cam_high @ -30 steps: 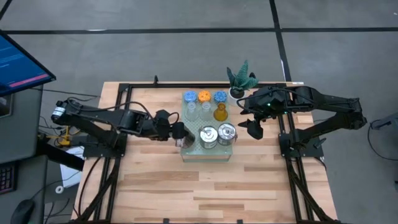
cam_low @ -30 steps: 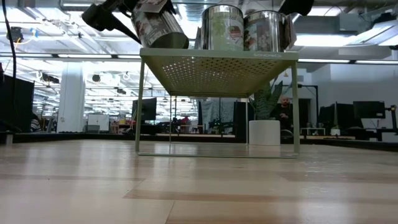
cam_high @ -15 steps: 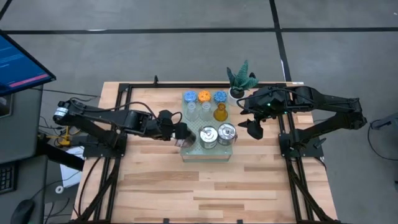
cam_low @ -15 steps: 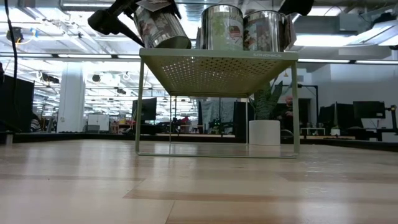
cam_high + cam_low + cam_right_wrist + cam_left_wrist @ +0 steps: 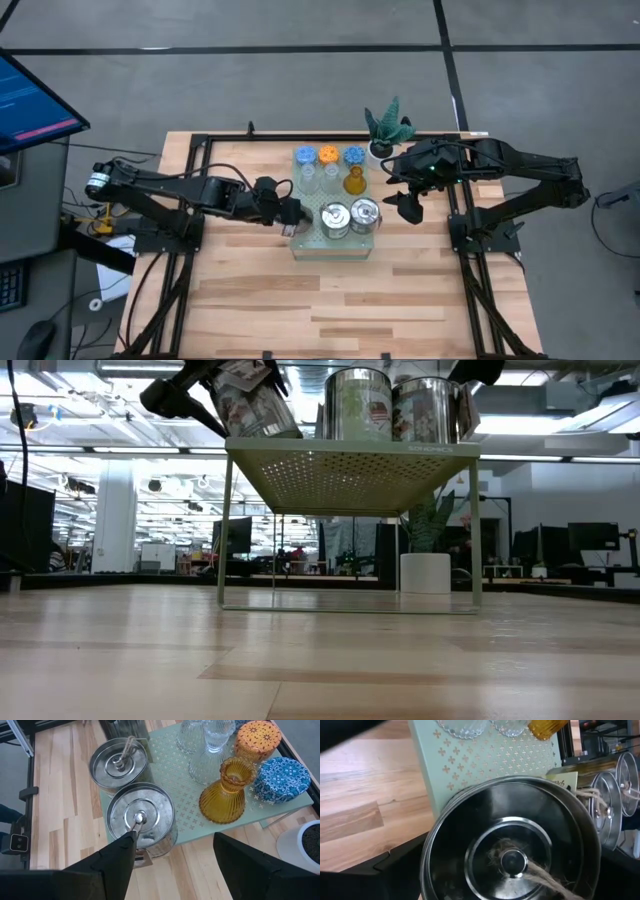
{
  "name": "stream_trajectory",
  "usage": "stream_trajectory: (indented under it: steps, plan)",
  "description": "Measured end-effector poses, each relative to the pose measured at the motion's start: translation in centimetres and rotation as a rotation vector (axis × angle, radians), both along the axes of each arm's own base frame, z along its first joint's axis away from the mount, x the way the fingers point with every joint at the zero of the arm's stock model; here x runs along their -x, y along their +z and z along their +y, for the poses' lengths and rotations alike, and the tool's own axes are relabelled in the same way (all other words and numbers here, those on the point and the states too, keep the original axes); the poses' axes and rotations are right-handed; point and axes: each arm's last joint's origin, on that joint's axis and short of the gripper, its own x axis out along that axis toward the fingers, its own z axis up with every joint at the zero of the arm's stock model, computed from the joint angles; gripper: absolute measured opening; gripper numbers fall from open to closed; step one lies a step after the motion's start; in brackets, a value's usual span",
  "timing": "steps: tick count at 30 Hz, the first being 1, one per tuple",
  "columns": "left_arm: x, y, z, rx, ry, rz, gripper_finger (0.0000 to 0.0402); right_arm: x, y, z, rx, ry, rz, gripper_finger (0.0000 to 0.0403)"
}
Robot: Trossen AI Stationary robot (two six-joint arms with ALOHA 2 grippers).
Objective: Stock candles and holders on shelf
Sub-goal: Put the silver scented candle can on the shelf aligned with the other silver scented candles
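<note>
The mint-green shelf point(image 5: 345, 243) stands mid-table. At its far side sit two blue candles point(image 5: 305, 155) point(image 5: 354, 155) and an orange one point(image 5: 328, 155). Before them stand two clear glass holders point(image 5: 308, 176) point(image 5: 331, 175) and an amber one point(image 5: 354, 182). Two silver tins point(image 5: 334, 219) point(image 5: 366, 213) stand on the near half. My left gripper point(image 5: 292, 215) is wide open around a third silver tin point(image 5: 250, 405) at the shelf's left edge. My right gripper point(image 5: 408, 208) hovers open, right of the shelf and above it. My left gripper straddles the third tin at its round wall point(image 5: 232, 402), reaching in from the table's left and slanting down. The tin's lid point(image 5: 510, 855) with its twine knob fills the wrist view and hides the fingers. The tin tilts over the shelf's left edge; I cannot tell whether it rests there.
A green plant in a white pot point(image 5: 388, 130) stands just behind the shelf's far right corner. Black frame rails point(image 5: 200, 190) run along the table's left and right sides. A monitor point(image 5: 30, 100) stands off the table's left. Bare wood point(image 5: 330, 300) lies in front of the shelf.
The tin in my left gripper has tipped a little nearer to upright at the shelf's left edge. My right gripper has kept still.
</note>
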Motion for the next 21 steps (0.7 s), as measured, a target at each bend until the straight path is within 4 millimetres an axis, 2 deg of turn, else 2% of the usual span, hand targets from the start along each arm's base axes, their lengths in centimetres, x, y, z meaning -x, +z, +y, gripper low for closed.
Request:
stream_trajectory:
  steps: [21]
  plan:
    - [-0.16,0.77,0.13,0.016,0.006,-0.078,0.04,0.0,0.0,0.0,0.0,0.0,0.0,0.0256]
